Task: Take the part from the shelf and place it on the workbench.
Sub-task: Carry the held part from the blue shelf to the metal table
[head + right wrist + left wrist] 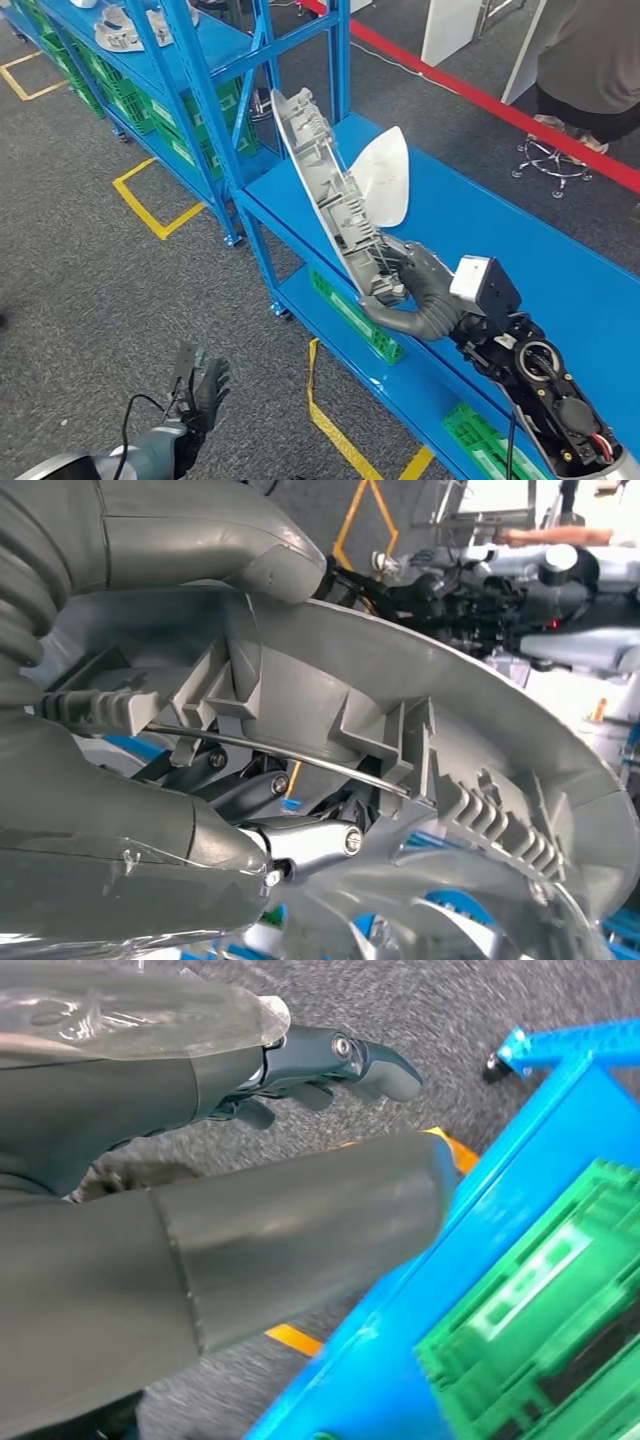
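You see green crates (355, 318) under the blue surface, yellow floor tape (151, 210), a red barrier tape (483, 98), and a person (589, 60) beside a stool base (555, 160).

Factory workshop: blue steel shelving (198, 60), green crates (127, 98), yellow floor markings (151, 210).

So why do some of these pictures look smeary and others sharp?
Head view: fairly sharp, evenly lit, the grey part clear in the right hand. Left wrist view: motion-blurred, especially the green crate. Right wrist view: very close, background washed out bright.

Grey and white parts (332, 195) (121, 30), many green crates (355, 318) (483, 440) (226, 125) (124, 100)
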`<action>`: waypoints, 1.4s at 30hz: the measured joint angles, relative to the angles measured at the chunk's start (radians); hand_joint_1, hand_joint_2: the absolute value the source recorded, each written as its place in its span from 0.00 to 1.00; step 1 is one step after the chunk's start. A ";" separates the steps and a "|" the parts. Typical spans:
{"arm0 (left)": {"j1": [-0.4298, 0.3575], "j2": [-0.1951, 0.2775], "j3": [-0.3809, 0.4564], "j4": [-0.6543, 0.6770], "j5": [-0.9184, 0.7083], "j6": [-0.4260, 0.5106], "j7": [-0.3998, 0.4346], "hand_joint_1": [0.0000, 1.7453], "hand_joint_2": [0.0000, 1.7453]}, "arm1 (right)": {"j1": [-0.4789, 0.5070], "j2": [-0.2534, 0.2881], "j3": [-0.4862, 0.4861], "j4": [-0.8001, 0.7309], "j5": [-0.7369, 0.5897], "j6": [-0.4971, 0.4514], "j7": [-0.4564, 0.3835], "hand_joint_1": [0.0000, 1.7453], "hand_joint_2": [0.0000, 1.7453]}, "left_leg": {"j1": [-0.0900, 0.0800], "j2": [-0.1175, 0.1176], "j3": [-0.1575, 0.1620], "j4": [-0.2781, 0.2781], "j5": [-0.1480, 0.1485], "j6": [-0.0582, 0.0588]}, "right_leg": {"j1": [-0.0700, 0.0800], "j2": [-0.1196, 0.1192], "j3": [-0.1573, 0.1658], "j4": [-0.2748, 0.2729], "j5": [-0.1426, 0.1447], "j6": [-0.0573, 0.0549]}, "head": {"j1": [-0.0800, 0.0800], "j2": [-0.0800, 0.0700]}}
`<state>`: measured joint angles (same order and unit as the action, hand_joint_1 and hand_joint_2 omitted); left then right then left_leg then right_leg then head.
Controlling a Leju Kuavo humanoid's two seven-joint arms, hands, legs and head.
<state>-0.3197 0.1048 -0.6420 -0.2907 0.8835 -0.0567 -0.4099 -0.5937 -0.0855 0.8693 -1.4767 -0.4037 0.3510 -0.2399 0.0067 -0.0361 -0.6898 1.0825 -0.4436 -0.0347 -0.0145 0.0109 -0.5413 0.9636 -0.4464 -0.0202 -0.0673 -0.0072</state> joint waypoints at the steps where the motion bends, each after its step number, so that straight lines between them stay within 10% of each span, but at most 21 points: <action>1: -0.001 -0.001 0.000 0.000 0.007 -0.005 0.002 0.00 0.00 | 0.000 0.000 -0.001 0.000 0.000 -0.002 0.000 1.00 1.00 | 0.002 0.015 -0.037 0.072 -0.029 -0.004 | 0.002 -0.011 0.000 0.000 -0.001 -0.002 | -0.002 0.000; 4: 0.005 -0.003 0.000 0.000 0.015 -0.012 0.002 0.00 0.00 | 0.004 0.000 -0.001 0.001 0.000 -0.004 0.003 1.00 1.00 | 0.010 0.029 -0.084 0.152 -0.035 -0.012 | 0.004 -0.044 0.000 0.000 -0.004 -0.002 | -0.005 0.000; 8: 0.001 -0.003 0.000 0.000 0.017 -0.013 0.001 0.00 0.00 | 0.005 0.000 -0.002 0.001 0.000 -0.004 0.004 1.00 1.00 | 0.005 0.079 0.043 -0.092 0.066 -0.006 | 0.009 -0.080 0.008 0.001 -0.016 0.013 | -0.014 0.000; 11: 0.000 -0.004 0.000 0.000 0.017 -0.014 0.000 0.00 0.00 | 0.004 0.000 -0.003 0.000 0.000 -0.004 0.005 1.00 1.00 | -0.004 0.069 0.060 -0.126 0.067 0.017 | 0.014 -0.103 0.016 0.001 -0.026 0.029 | -0.004 0.000; 14: 0.001 -0.003 0.000 0.000 0.017 -0.014 0.000 0.00 0.00 | 0.004 0.000 -0.003 0.000 0.000 -0.004 0.005 1.00 1.00 | 0.000 0.043 0.067 -0.131 0.067 0.034 | 0.006 -0.072 -0.007 0.057 -0.068 0.042 | 0.003 0.000; 18: -0.002 -0.004 0.000 0.000 0.021 -0.022 0.004 0.00 0.00 | 0.008 0.000 -0.003 0.001 0.000 -0.005 0.006 1.00 1.00 | -0.004 0.002 0.071 -0.131 0.064 0.047 | 0.006 -0.017 -0.131 0.302 -0.158 0.040 | 0.013 0.000; 20: 0.001 -0.004 0.000 0.000 0.024 -0.027 0.008 0.00 0.00 | 0.010 0.000 -0.003 0.001 0.000 -0.007 0.008 1.00 1.00 | -0.006 -0.025 0.075 -0.129 0.063 0.048 | 0.007 -0.010 -0.127 0.268 -0.109 0.033 | 0.014 0.000; 23: 0.000 -0.008 0.000 0.000 0.024 -0.028 0.009 0.00 0.00 | 0.009 0.000 -0.003 0.000 -0.001 -0.009 0.008 1.00 1.00 | -0.007 -0.062 0.075 -0.126 0.062 0.043 | 0.005 0.047 -0.048 0.073 -0.005 0.018 | 0.015 0.000; 27: 0.004 -0.008 0.000 0.000 0.021 -0.019 0.007 0.00 0.00 | 0.006 0.000 -0.003 0.000 -0.002 -0.010 0.009 1.00 1.00 | 0.002 -0.094 0.057 -0.126 0.071 0.022 | 0.006 0.049 -0.016 0.010 0.005 0.011 | 0.014 0.000; 31: 0.001 -0.004 0.000 0.001 0.008 0.006 0.000 0.00 0.00 | 0.002 0.000 -0.003 0.000 -0.002 -0.012 0.007 1.00 1.00 | -0.002 0.003 -0.018 0.025 -0.010 0.004 | 0.004 0.000 -0.003 -0.011 0.014 -0.003 | 0.001 0.000; 34: 0.002 -0.003 0.000 0.001 -0.005 0.025 -0.003 0.00 0.00 | 0.001 0.000 -0.002 0.000 -0.002 -0.013 0.006 1.00 1.00 | 0.009 0.025 -0.085 0.150 -0.040 -0.009 | 0.006 -0.039 -0.003 -0.011 0.011 -0.004 | -0.003 0.000; 39: 0.003 0.005 0.000 0.001 0.011 0.013 -0.003 0.00 0.00 | -0.001 0.001 -0.002 0.000 -0.002 -0.013 0.007 1.00 1.00 | 0.011 0.084 0.054 -0.115 0.068 -0.006 | 0.011 -0.087 0.001 -0.004 -0.004 0.017 | -0.010 0.000; 42: 0.007 0.008 0.000 0.001 0.016 0.005 -0.002 0.00 0.00 | -0.002 0.002 -0.002 0.000 -0.002 -0.013 0.008 1.00 1.00 | 0.005 0.064 0.062 -0.128 0.068 0.016 | 0.012 -0.107 0.009 -0.004 -0.015 0.034 | -0.003 0.000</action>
<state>-0.3125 0.1127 -0.6420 -0.2899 0.8995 -0.0518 -0.4116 -0.5957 -0.0833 0.8671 -1.4769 -0.4059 0.3384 -0.2316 0.0118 0.0275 -0.6279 0.9541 -0.3760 -0.0191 -0.0029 -0.0957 -0.5318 0.9594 -0.4616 0.0136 -0.0700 -0.0072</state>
